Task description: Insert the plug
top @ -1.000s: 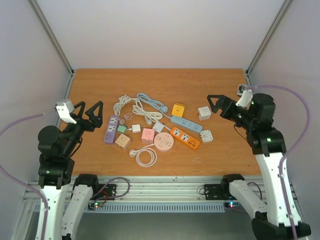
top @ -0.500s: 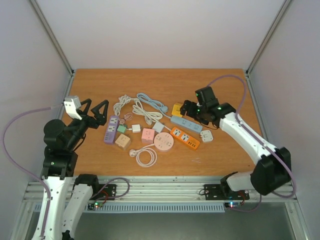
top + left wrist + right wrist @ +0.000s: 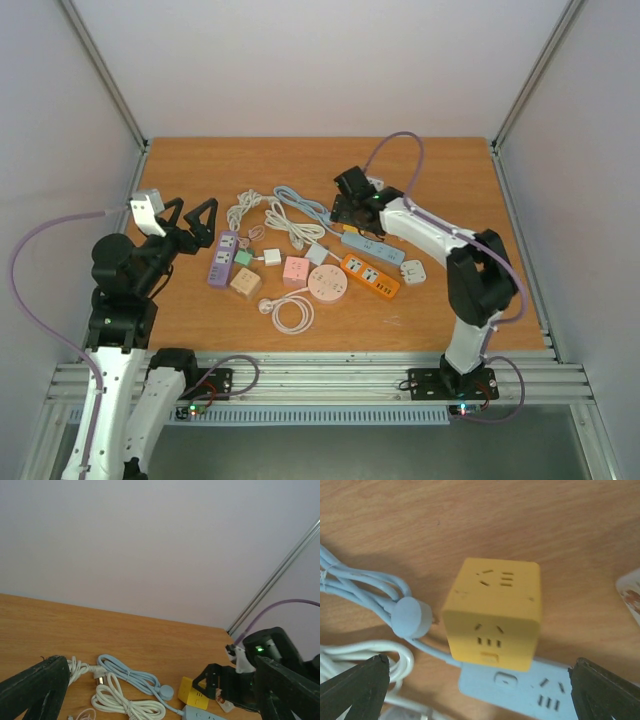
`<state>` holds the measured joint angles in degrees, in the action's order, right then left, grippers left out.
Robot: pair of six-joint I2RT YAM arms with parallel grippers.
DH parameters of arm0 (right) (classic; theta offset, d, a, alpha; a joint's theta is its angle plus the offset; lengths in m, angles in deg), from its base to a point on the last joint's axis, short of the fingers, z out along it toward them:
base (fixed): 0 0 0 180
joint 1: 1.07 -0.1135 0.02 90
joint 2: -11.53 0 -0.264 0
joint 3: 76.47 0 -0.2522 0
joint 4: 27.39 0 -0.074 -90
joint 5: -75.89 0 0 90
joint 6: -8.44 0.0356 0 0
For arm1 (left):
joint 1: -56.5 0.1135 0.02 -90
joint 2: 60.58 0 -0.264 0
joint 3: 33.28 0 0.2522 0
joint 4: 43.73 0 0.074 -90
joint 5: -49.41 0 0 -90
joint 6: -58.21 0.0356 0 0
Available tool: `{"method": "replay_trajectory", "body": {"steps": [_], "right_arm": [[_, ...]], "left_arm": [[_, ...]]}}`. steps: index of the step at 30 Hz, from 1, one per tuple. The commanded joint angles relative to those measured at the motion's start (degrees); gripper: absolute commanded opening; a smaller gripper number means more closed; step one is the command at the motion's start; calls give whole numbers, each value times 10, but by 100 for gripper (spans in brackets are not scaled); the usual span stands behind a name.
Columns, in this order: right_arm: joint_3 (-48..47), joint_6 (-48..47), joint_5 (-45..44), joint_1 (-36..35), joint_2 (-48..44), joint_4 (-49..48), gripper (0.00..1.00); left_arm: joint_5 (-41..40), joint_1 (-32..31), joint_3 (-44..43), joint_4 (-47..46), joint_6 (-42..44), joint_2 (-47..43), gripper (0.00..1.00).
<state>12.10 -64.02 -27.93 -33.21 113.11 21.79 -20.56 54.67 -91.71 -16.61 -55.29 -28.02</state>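
Yellow plastic: a cube socket (image 3: 492, 612) is framed dead centre in the right wrist view, on the wooden surface (image 3: 580, 525). The plug (image 3: 411, 618), round and pale blue, is found lying just beside the cube's left face as that view shows it. A metal pin shows in the narrow gap; whether the two touch cannot be told. Its blue cable (image 3: 350, 580) is looped away to the left, near a white cable (image 3: 375, 652). A blue power strip (image 3: 520, 685) lies just below the cube in that view.

Step judged: approach for a pick-up, nothing grasped yet.
- The pincer is centred on the cube, not the plug; a sideways shift would be needed if the plug is to be taken.
- The plug is best gripped across its round body, clear of the pins, with the cable left free to trail.
- A straight descent is advised, so the cube is not nudged.
- The light cube is likely to slide under a push; steadying by the other arm is probably needed.

Right pincer (image 3: 350, 210): held wide, nothing gripped, fingers (image 3: 355, 690) seen at both lower corners. The arm is stretched far toward mid-surface, wrist bent downward over the cube.

Left pincer (image 3: 190, 218): spread wide, empty, raised over the surface's left edge, arm folded above its base.
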Motion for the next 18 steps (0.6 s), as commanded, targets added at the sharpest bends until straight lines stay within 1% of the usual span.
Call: {"method": "replay_trajectory", "body": {"steps": [1, 5, 8, 11, 15, 18], "right_arm": [[-50, -2, -104, -25, 57, 18, 98], [-58, -17, -129, -25, 83, 6, 98], [-77, -29, -120, -25, 110, 6, 94], [-97, -22, -116, -25, 134, 21, 89], [-105, -13, -119, -25, 150, 27, 78], [-108, -5, -135, -26, 154, 37, 73]], "left_arm": [[-11, 3, 8, -30, 11, -5, 99], [-13, 3, 10, -29, 13, -6, 99], [-10, 3, 10, -30, 14, -4, 99], [-13, 3, 10, -28, 15, -4, 99], [-19, 3, 11, -27, 16, -5, 99], [-20, 3, 11, -27, 17, -4, 99]]}}
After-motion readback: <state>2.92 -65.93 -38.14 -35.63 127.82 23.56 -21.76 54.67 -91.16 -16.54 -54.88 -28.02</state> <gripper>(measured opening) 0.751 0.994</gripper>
